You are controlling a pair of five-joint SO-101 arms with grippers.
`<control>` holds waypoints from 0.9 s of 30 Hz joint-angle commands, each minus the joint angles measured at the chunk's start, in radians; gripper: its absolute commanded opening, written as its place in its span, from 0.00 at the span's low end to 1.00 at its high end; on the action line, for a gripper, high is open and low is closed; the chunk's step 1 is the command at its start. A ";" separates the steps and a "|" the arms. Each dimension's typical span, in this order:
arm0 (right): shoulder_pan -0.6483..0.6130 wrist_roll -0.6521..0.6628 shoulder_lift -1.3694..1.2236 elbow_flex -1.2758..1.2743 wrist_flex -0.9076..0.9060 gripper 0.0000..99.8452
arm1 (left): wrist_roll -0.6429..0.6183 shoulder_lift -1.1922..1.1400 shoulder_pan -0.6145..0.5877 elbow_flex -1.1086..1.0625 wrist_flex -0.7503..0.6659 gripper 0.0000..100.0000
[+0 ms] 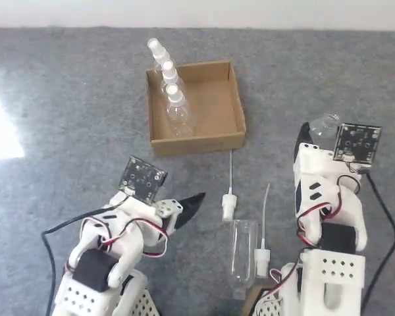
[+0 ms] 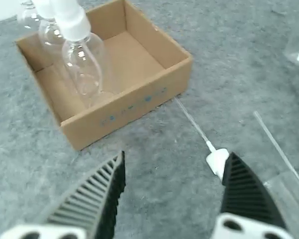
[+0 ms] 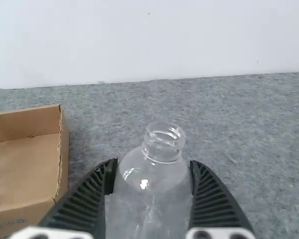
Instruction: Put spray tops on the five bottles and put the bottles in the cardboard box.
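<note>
The cardboard box (image 1: 234, 105) sits at the far centre of the table, with three capped clear bottles (image 1: 176, 108) along one wall. In the left wrist view the same box (image 2: 134, 107) and bottles (image 2: 82, 67) appear. My right gripper (image 3: 153, 169) is shut on an uncapped clear bottle (image 3: 157, 181), held off the box's right side (image 1: 326, 123). Another uncapped bottle (image 1: 242, 253) lies on the table between the arms. Two spray tops (image 1: 229, 205) (image 1: 262, 253) with long tubes lie beside it. My left gripper (image 2: 176, 159) is open, just short of the nearer spray top (image 2: 217, 160).
Grey felt covers the table (image 1: 66, 99). Cables trail from both arm bases at the near edge. A white wall rises beyond the table's far edge (image 3: 149, 40).
</note>
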State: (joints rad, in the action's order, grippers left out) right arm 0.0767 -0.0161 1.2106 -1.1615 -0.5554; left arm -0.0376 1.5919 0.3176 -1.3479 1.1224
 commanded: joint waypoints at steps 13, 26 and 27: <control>0.104 -0.097 0.019 0.012 0.027 0.07 | -0.038 -0.692 0.054 0.305 -0.097 0.30; 0.110 -0.095 0.019 0.012 0.027 0.07 | -0.207 -1.149 0.245 0.404 -0.293 0.29; 0.110 -0.095 0.019 0.012 0.027 0.07 | -0.209 -1.172 0.245 0.423 -0.293 0.29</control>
State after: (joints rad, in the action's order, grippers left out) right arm 0.1718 -0.1051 1.2106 -1.1615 -0.5554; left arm -0.2217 0.4856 0.5539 -1.0365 0.8692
